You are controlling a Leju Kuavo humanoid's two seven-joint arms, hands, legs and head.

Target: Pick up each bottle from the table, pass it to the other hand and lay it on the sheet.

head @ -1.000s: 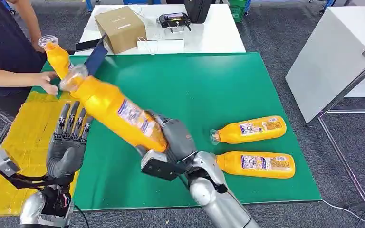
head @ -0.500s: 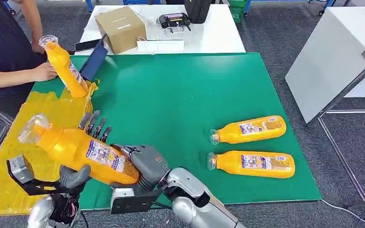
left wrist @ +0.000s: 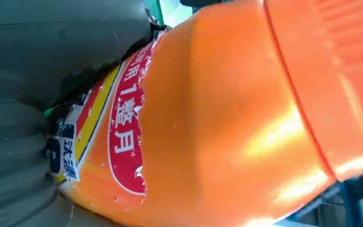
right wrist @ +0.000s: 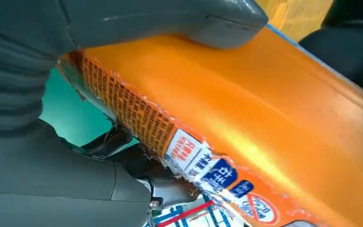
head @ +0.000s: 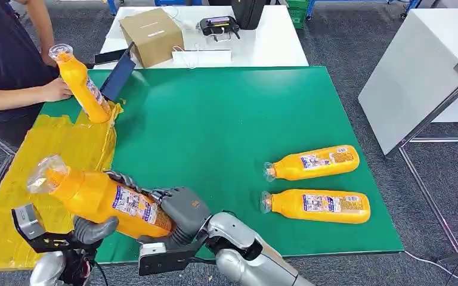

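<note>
Head view: nearest the camera, the left robot hand (head: 92,226) and the right robot hand (head: 176,215) both grip one orange bottle (head: 98,199), tilted over the near edge of the yellow sheet (head: 42,152). Farther out, two bottles (head: 313,162) lie side by side on the green worktop (head: 214,119). Beyond, a person's hand (head: 55,89) steadies a standing bottle (head: 83,84) at the sheet's far end.
</note>
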